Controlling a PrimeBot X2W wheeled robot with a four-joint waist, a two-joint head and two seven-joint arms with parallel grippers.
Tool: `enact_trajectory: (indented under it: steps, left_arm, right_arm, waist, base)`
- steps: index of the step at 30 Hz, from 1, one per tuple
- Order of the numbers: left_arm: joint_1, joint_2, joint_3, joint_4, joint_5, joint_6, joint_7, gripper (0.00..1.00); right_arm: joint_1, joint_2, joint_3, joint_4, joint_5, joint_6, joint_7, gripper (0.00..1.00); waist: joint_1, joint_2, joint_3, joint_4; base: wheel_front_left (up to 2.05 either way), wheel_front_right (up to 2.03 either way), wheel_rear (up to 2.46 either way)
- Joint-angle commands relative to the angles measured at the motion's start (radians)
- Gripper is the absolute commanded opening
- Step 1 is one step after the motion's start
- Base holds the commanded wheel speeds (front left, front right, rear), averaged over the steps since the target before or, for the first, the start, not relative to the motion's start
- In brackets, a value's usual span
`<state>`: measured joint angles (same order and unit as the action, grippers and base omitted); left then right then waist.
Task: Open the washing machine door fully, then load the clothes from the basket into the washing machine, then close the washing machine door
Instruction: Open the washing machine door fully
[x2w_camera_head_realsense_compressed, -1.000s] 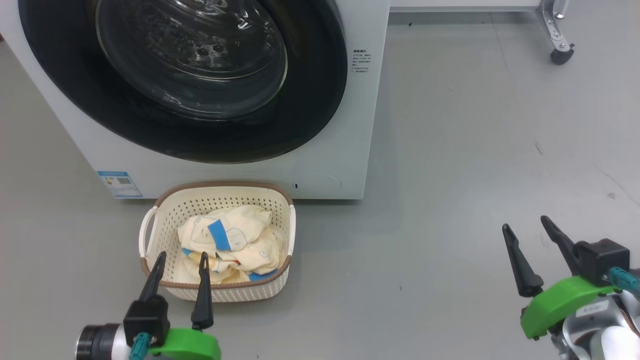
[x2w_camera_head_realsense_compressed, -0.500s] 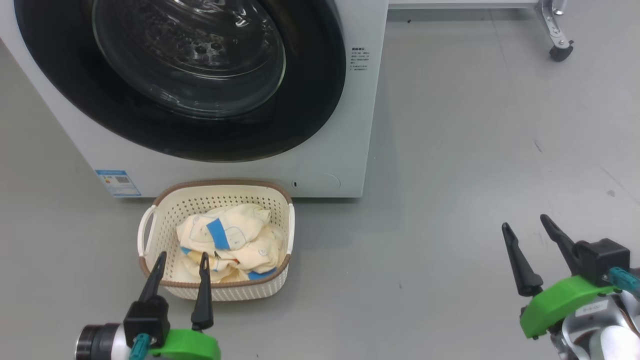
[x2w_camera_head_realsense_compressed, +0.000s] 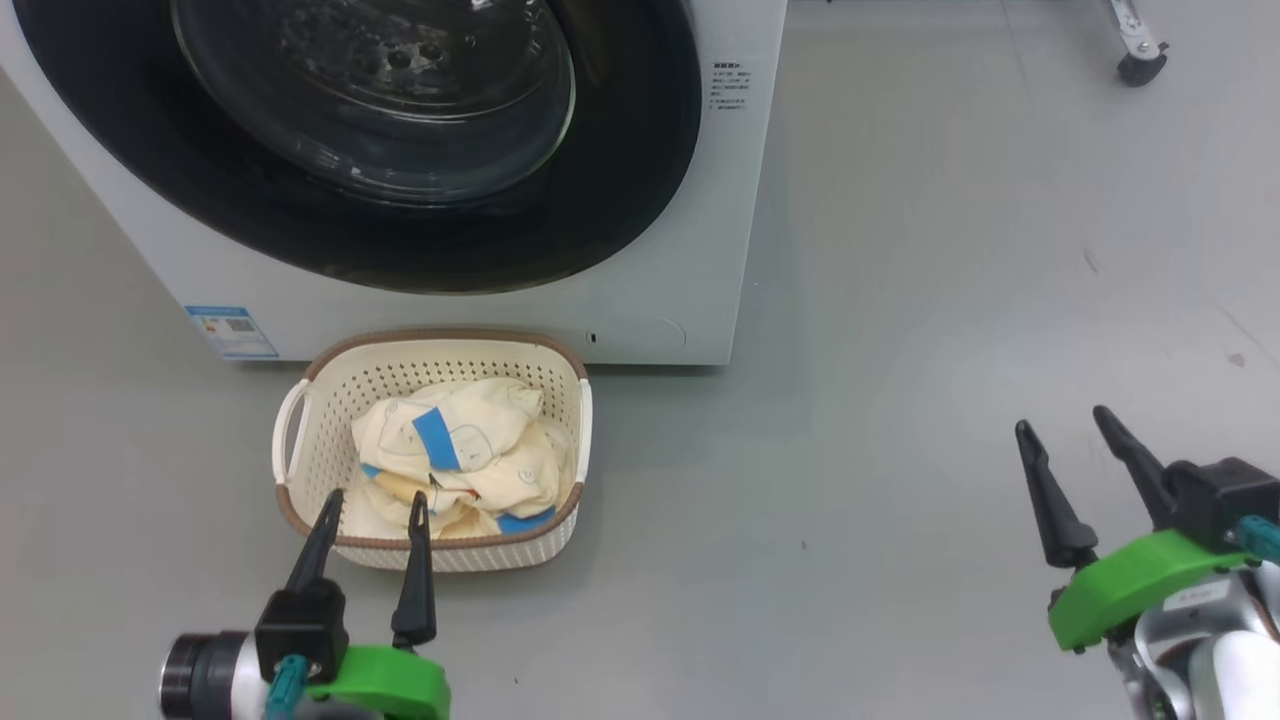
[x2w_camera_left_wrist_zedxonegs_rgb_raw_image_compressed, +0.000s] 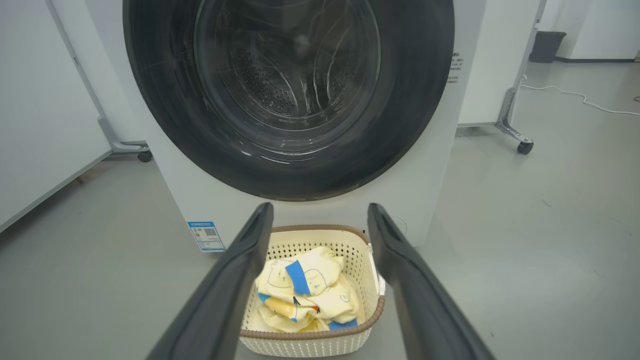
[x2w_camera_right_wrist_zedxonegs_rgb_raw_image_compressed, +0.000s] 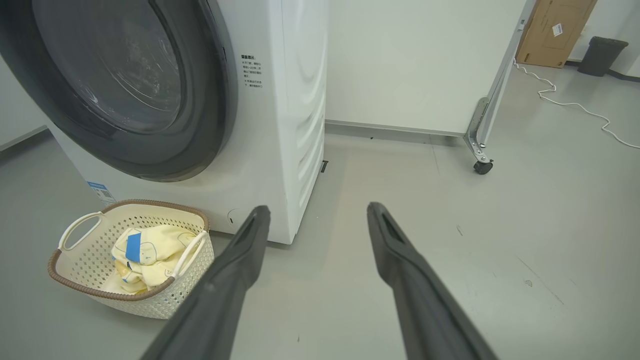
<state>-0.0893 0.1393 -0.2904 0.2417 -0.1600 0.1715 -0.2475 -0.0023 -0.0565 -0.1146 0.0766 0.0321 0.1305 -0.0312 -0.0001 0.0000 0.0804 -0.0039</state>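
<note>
The white washing machine (x2w_camera_head_realsense_compressed: 690, 230) stands ahead with its round black door (x2w_camera_head_realsense_compressed: 250, 230) shut flat against the front; the glass window (x2w_camera_left_wrist_zedxonegs_rgb_raw_image_compressed: 287, 75) bulges at its centre. On the floor before it sits the cream basket (x2w_camera_head_realsense_compressed: 330, 400) holding the pale yellow clothes (x2w_camera_head_realsense_compressed: 455, 465) with blue patches. My left gripper (x2w_camera_head_realsense_compressed: 375, 497) is open, fingertips over the basket's near rim, holding nothing. My right gripper (x2w_camera_head_realsense_compressed: 1062, 418) is open and empty, far to the right over bare floor. The right wrist view shows the basket (x2w_camera_right_wrist_zedxonegs_rgb_raw_image_compressed: 75, 270) at lower left and the washing machine (x2w_camera_right_wrist_zedxonegs_rgb_raw_image_compressed: 295, 125) beside it.
A white panel on a castor leg (x2w_camera_right_wrist_zedxonegs_rgb_raw_image_compressed: 482, 165) stands behind and right of the machine; its wheel (x2w_camera_head_realsense_compressed: 1138, 68) shows at the head view's top right. A white cable (x2w_camera_right_wrist_zedxonegs_rgb_raw_image_compressed: 575, 102), a cardboard box (x2w_camera_right_wrist_zedxonegs_rgb_raw_image_compressed: 555, 32) and a dark bin (x2w_camera_right_wrist_zedxonegs_rgb_raw_image_compressed: 600, 55) lie further back. Another castor foot (x2w_camera_left_wrist_zedxonegs_rgb_raw_image_compressed: 145, 156) stands left.
The head camera has tilted down a little, so the whole scene has slid up in the picture. Both grippers stay open and keep their places relative to the basket and floor.
</note>
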Motion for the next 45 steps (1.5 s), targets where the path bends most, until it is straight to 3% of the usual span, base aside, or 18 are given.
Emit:
enact_trajectory:
  steps: [1, 6, 12, 16, 17, 18, 19, 20, 21, 28, 36, 45]
  left_arm:
    - [-0.069, 0.012, 0.03, -0.039, -0.003, 0.008, -0.012, 1.0]
    - [-0.113, 0.004, 0.02, -0.045, 0.004, 0.008, -0.013, 1.0]
    - [-0.154, -0.001, 0.013, -0.046, 0.012, 0.008, -0.014, 1.0]
    - [-0.182, -0.005, 0.009, -0.044, 0.018, 0.008, -0.014, 1.0]
    - [-0.189, -0.006, 0.005, -0.042, 0.019, 0.006, -0.014, 1.0]
    - [-0.203, -0.011, -0.001, -0.038, 0.021, 0.002, -0.014, 1.0]
    - [-0.21, -0.013, -0.005, -0.035, 0.023, 0.0, -0.014, 1.0]
    - [-0.217, -0.015, -0.009, -0.032, 0.024, -0.003, -0.014, 1.0]
    - [-0.23, -0.019, -0.016, -0.028, 0.028, -0.006, -0.014, 1.0]
    - [-0.263, -0.029, -0.033, -0.019, 0.04, -0.01, -0.014, 1.0]
    - [-0.278, -0.034, -0.05, -0.005, 0.046, -0.02, -0.014, 1.0]
    - [-0.303, -0.045, -0.076, 0.002, 0.054, -0.027, -0.014, 1.0]
  right_arm:
    - [-0.071, -0.015, -0.001, -0.031, 0.014, 0.0, -0.014, 1.0]
    - [-0.133, -0.013, -0.046, -0.011, 0.065, 0.0, -0.027, 1.0]
    - [-0.236, -0.013, -0.074, 0.027, 0.206, 0.0, -0.03, 1.0]
    - [-0.356, -0.007, -0.078, 0.076, 0.417, 0.0, -0.009, 0.99]
    - [-0.387, -0.008, -0.08, 0.092, 0.466, 0.0, -0.002, 0.95]
    - [-0.449, -0.011, -0.083, 0.128, 0.57, 0.0, 0.014, 0.65]
    - [-0.477, -0.019, -0.083, 0.147, 0.604, 0.0, 0.019, 0.49]
    - [-0.505, -0.023, -0.082, 0.165, 0.646, 0.0, 0.027, 0.19]
    - [-0.56, -0.036, -0.074, 0.199, 0.712, 0.0, 0.043, 0.0]
    - [-0.727, -0.045, -0.061, 0.314, 0.974, 0.0, 0.145, 0.0]
    - [-0.889, -0.026, -0.086, 0.459, 1.238, 0.0, 0.34, 0.0]
    - [-1.098, -0.01, -0.081, 0.635, 1.345, 0.0, 0.486, 0.0]
  waist:
    - [0.0001, 0.0, 0.025, 0.007]
    - [0.0001, 0.0, 0.083, 0.02]
    - [0.0001, 0.0, 0.14, 0.03]
    - [0.0001, 0.0, 0.178, 0.028]
    - [0.0001, 0.0, 0.186, 0.03]
    - [0.0001, 0.0, 0.199, 0.035]
    - [0.0001, 0.0, 0.205, 0.04]
    - [0.0001, 0.0, 0.211, 0.044]
    - [0.0001, 0.0, 0.224, 0.051]
    - [0.0001, 0.0, 0.262, 0.067]
    - [0.0001, 0.0, 0.289, 0.083]
    - [0.0001, 0.0, 0.332, 0.105]
  base:
    - [0.0, 0.0, 0.0]
    - [0.0, 0.0, 0.0]
    - [0.0, 0.0, 0.0]
    - [0.0, 0.0, 0.0]
    - [0.0, 0.0, 0.0]
    - [0.0, 0.0, 0.0]
    - [0.0, 0.0, 0.0]
    - [0.0, 0.0, 0.0]
    - [0.0, 0.0, 0.0]
    - [0.0, 0.0, 0.0]
    - [0.0, 0.0, 0.0]
    - [0.0, 0.0, 0.0]
